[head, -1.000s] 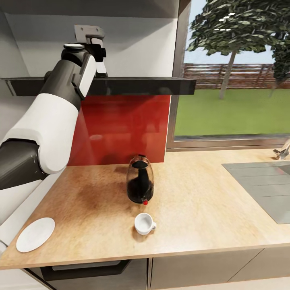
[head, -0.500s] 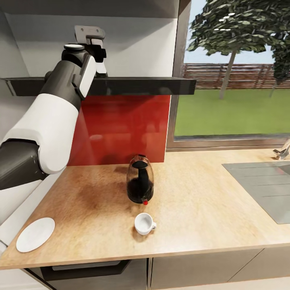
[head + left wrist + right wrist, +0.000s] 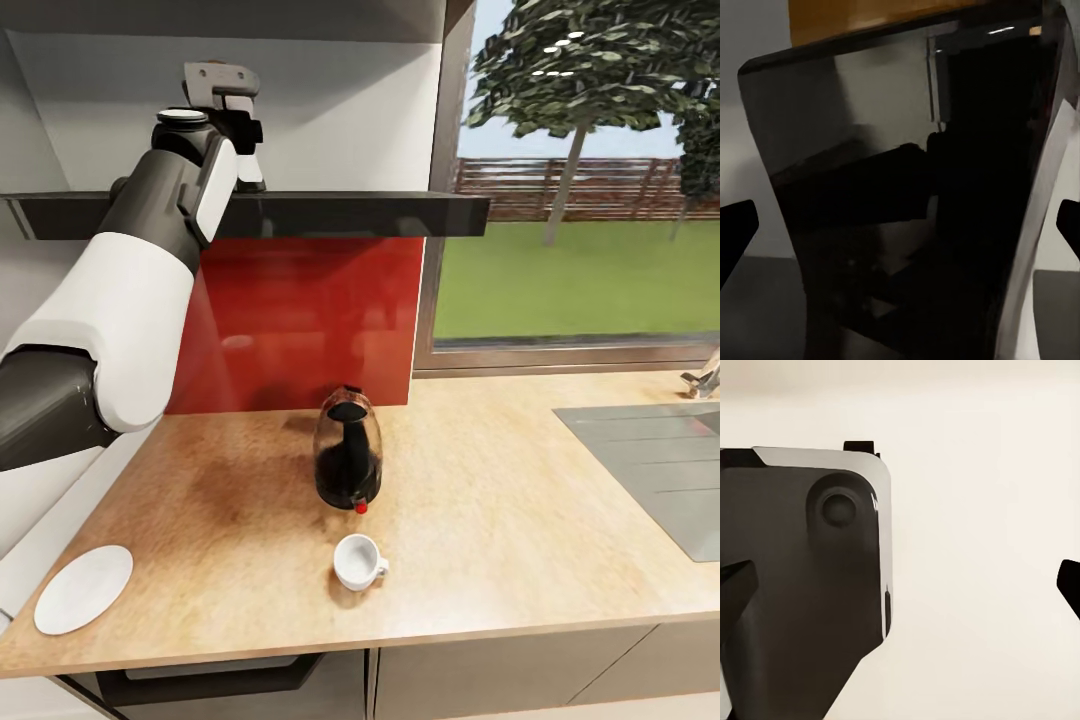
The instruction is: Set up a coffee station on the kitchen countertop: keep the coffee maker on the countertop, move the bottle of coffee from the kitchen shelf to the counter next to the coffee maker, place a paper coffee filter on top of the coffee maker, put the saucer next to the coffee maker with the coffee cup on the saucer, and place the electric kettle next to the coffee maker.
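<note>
On the bench (image 3: 480, 470) the electric kettle (image 3: 348, 462) stands near the middle, just in front of the backsplash panel (image 3: 300, 320). The coffee cup (image 3: 358, 562) sits in front of the kettle, close to it but apart. The saucer (image 3: 83, 589) lies well to the left of the cup, at the bench's front left corner. The sink (image 3: 655, 460) is set into the bench at the far right, with the window (image 3: 590, 190) behind it. A shelf (image 3: 330, 213) runs above the backsplash, and the left arm (image 3: 130, 300) reaches up over it, its claw (image 3: 228, 92) above the shelf.
</note>
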### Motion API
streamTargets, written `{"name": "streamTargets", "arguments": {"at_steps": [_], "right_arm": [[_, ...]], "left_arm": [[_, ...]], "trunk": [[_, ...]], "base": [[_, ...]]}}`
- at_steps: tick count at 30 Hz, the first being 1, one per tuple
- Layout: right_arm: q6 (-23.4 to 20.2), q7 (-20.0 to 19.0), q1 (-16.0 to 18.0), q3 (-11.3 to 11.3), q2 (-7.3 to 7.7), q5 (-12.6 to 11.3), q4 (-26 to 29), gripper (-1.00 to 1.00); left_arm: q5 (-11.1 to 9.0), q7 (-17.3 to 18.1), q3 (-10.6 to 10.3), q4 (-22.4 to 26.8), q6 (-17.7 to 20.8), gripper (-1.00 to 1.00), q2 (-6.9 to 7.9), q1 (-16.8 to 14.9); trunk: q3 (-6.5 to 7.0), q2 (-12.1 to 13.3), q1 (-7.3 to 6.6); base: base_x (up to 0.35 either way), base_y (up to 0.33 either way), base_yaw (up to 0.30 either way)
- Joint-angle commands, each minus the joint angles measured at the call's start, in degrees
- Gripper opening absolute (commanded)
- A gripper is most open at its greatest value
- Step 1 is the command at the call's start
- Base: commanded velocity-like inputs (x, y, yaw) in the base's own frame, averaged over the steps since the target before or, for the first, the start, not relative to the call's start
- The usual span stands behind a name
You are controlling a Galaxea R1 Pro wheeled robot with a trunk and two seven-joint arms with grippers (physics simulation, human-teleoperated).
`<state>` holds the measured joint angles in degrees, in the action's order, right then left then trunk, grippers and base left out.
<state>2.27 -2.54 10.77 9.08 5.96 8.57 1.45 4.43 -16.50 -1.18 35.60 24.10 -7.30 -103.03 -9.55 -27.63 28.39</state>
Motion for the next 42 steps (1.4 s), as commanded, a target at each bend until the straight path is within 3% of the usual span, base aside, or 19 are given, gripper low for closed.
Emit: {"name": "streamTargets", "arguments": {"at_steps": [1, 25, 34, 35, 42], "right_arm": [[0.20, -0.19, 0.04, 0.50, 0.02, 0.57, -0.05, 1.00], [0.20, -0.19, 0.04, 0.50, 0.02, 0.57, -0.05, 1.00], [0.20, -0.19, 0.04, 0.50, 0.02, 0.57, -0.05, 1.00], [0.20, -0.19, 0.04, 0.50, 0.02, 0.57, -0.05, 1.00], [0.20, -0.19, 0.04, 0.50, 0.02, 0.57, -0.05, 1.00]], "left_arm": [[0.44, -0.10, -0.13, 0.06, 0.38, 1.00, 0.00, 0.09], [0.48, -0.17, -0.18, 0.22, 0.17, 1.00, 0.00, 1.16], [0.66, -0.19, -0.54, 2.87, 1.51, 1.00, -0.08, 1.09], [0.65, -0.17, -0.49, 2.91, 1.93, -1.00, -0.05, 1.08], [0.64, -0.41, -0.36, 4.49, 2.65, -1.00, 0.00, 1.16]], "trunk": [[-0.11, -0.10, 0.02], [-0.11, -0.10, 0.02], [-0.11, -0.10, 0.02], [-0.11, -0.10, 0.02], [-0.11, -0.10, 0.02]], "base": [[0.003, 0.000, 0.000], [0.022, 0.000, 0.000], [0.016, 0.000, 0.000], [0.000, 0.000, 0.000], [0.000, 0.000, 0.000]]}}
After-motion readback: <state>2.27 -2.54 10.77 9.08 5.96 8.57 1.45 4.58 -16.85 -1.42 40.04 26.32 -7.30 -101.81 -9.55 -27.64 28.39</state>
